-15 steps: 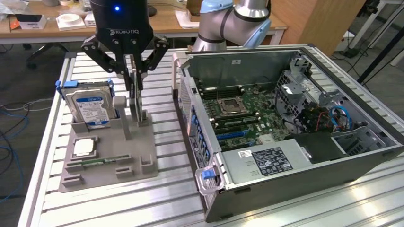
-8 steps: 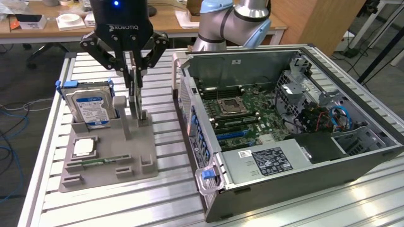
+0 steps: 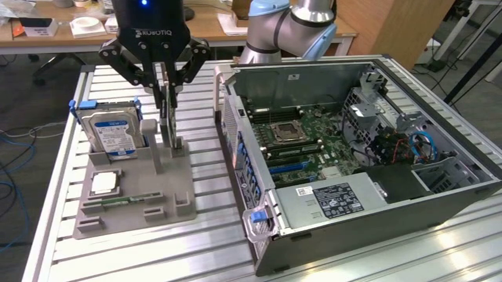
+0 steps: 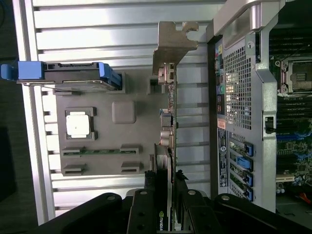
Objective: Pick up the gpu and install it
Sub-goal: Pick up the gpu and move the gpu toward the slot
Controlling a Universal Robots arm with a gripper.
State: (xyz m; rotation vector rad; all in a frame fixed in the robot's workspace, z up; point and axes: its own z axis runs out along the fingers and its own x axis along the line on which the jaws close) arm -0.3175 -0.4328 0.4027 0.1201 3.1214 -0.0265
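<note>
Standing on edge in the gray tray [image 3: 176, 182] [image 4: 97, 161], the gpu [image 3: 168, 126] [image 4: 168, 122] is where you should look first: its lower edge sits between the tray's upright posts, on the side of the tray nearest the computer case [image 3: 345, 147] [image 4: 243, 97]. Its silver end bracket points toward the tray's far edge. Your hand [image 3: 167, 88] [image 4: 165, 192] hangs straight above the tray, partly closed, with its fingers [image 4: 143, 209] pressed against both faces of the gpu at its top edge. You cannot tell whether the card has risen clear of the posts. At the tray's corner on the exterior view's left, a hard drive [image 3: 114, 132] [image 4: 73, 73] with a blue label stands upright in its slot. In front of that, a square processor chip [image 3: 104, 183] [image 4: 79, 123] lies flat in a recess of the tray. A narrow green memory stick [image 3: 126, 201] [image 4: 100, 151] lies in a groove along the tray's near side. The case lies open just beside the tray on the exterior view's right, showing its motherboard. Both tray and case rest on the ribbed metal worktop [image 3: 157, 252] [image 4: 112, 24].
</note>
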